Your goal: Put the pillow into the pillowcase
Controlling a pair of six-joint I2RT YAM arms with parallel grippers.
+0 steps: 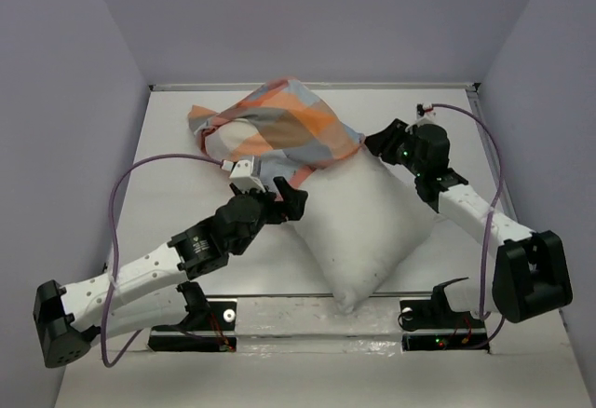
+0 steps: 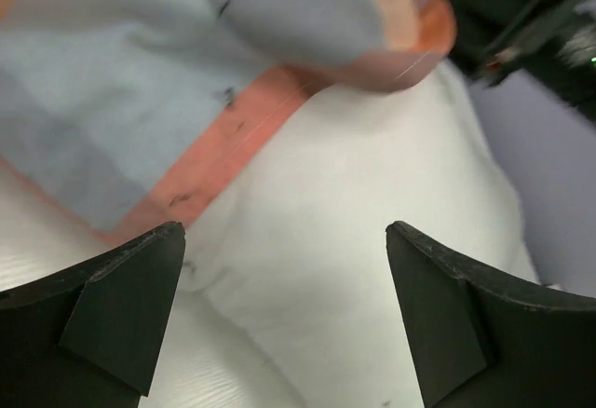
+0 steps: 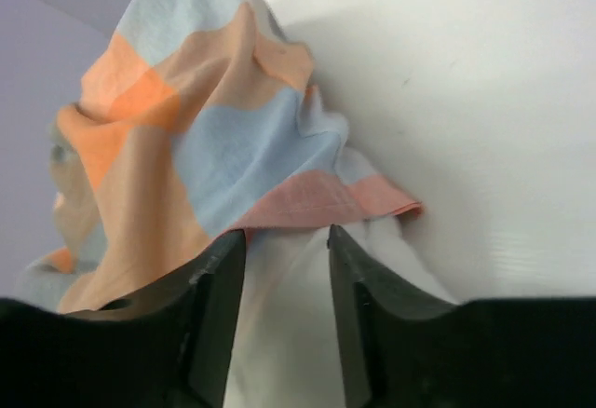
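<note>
The white pillow point(image 1: 368, 226) lies diagonally mid-table, and its far end sits under the checked pillowcase point(image 1: 279, 129). My left gripper point(image 1: 291, 198) is open at the pillow's left edge, just below the case's hem. In the left wrist view the open left gripper point(image 2: 284, 236) hovers over the pillow point(image 2: 372, 203), with the pillowcase point(image 2: 140, 82) at upper left. My right gripper point(image 1: 377, 141) is at the pillow's far right corner. In the right wrist view the right gripper point(image 3: 284, 238) is opening at white pillow fabric point(image 3: 279, 333) just under the pillowcase's pink hem point(image 3: 307, 205).
Purple walls close the table point(image 1: 177, 194) in at the back and both sides. A purple cable point(image 1: 140, 170) loops from the left arm and another point(image 1: 494, 156) from the right. The arm bases and a glossy strip point(image 1: 279, 319) lie along the near edge.
</note>
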